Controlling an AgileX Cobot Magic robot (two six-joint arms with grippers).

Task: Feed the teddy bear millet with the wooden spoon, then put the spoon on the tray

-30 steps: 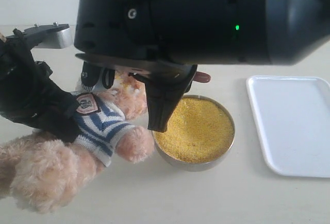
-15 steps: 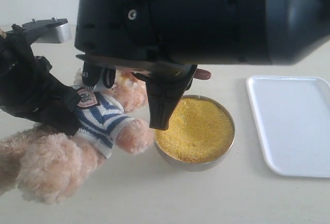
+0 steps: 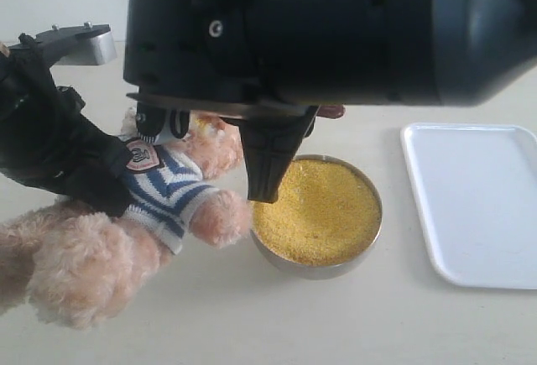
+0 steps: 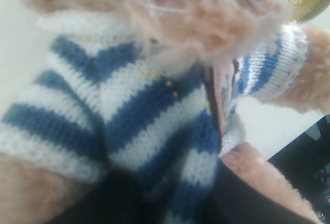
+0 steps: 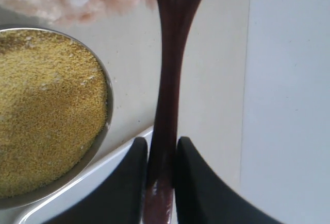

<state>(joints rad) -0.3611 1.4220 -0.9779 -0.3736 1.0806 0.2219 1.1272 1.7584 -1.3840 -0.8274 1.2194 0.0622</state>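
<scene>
Wooden spoon [image 5: 167,80], handle clamped in the right jaws, is held near the teddy bear [image 3: 168,197], itself gripped by the left jaws; millet [image 3: 323,210] could be spilled onto the counter [image 3: 252,323] if the handle twists.

The teddy bear [image 3: 92,256] has pale light-brown fur. Its knitted shirt [image 3: 172,197] is striped blue and white, with a pale, dark-rimmed badge [image 3: 143,155] at the shirt's ten o'clock. The millet [image 3: 323,210] is golden yellow in a silvery bowl [image 3: 319,268]. The wooden spoon [image 5: 167,80] is dark reddish-brown, and the right gripper [image 5: 161,149] is black. At three o'clock in the exterior view, the tray [image 3: 478,205] is plain white. The table [image 3: 336,323] is cream.
</scene>
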